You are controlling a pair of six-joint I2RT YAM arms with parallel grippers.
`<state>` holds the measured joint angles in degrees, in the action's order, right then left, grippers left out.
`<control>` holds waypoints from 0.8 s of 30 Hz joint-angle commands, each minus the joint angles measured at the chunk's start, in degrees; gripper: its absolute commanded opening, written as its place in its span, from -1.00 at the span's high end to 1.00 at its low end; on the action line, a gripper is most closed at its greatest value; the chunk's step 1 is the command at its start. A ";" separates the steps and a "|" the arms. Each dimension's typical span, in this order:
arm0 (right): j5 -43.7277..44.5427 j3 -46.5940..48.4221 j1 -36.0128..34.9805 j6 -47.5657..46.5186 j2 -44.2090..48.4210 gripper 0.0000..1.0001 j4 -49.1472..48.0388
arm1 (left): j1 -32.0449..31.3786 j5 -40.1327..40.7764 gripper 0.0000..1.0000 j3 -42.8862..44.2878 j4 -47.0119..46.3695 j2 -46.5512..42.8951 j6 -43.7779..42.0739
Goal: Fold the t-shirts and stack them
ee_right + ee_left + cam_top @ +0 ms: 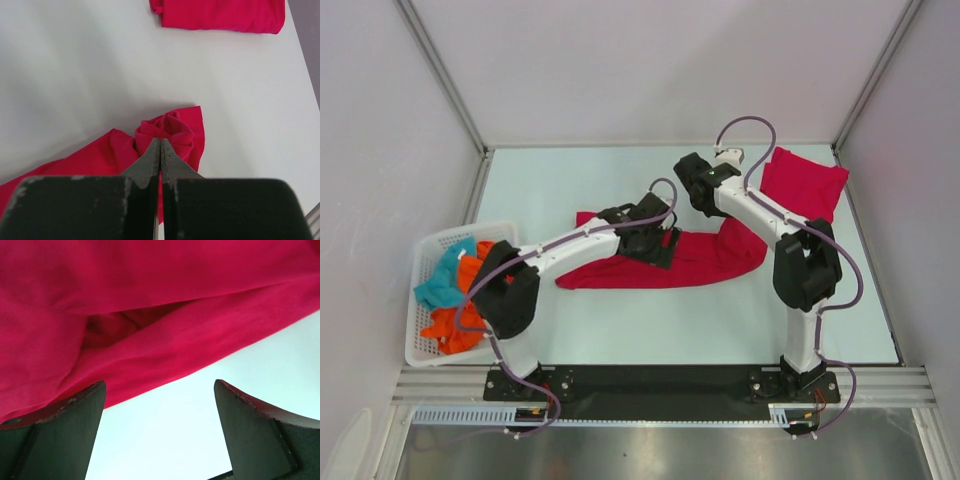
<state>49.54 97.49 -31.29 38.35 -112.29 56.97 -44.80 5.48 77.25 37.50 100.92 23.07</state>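
One crimson t-shirt point(700, 262) lies stretched in a long band across the middle of the table. My left gripper point(660, 248) sits low over its middle, open; in the left wrist view the cloth's edge runs slantwise between the fingers point(159, 385), with red cloth by the left finger's tip and bare table in the rest of the gap. My right gripper point(160, 142) is shut on a bunched corner of that t-shirt point(170, 127) at its right end; in the top view its tips are hidden under its own arm. A second t-shirt point(805, 182) point(220, 15) lies folded at the back right.
A white basket point(412, 335) stands at the table's left edge, holding teal cloth point(445, 280) and orange cloth point(460, 325). Pale walls with metal rails close in the left, back and right sides of the table.
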 commanded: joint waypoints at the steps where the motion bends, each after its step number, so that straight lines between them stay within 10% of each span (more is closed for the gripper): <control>1: 0.03 -0.28 0.97 0.50 0.32 1.00 -1.86 | -5.37 0.41 -0.89 2.90 -4.01 3.66 0.40; 24: -6.82 -5.21 8.87 -3.45 -1.44 1.00 -8.10 | -23.40 24.23 -0.98 8.88 -12.61 11.14 -21.04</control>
<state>43.13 92.77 -23.40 35.51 -113.16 50.83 -65.54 21.58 84.71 28.32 110.67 9.82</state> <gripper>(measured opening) 0.010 0.986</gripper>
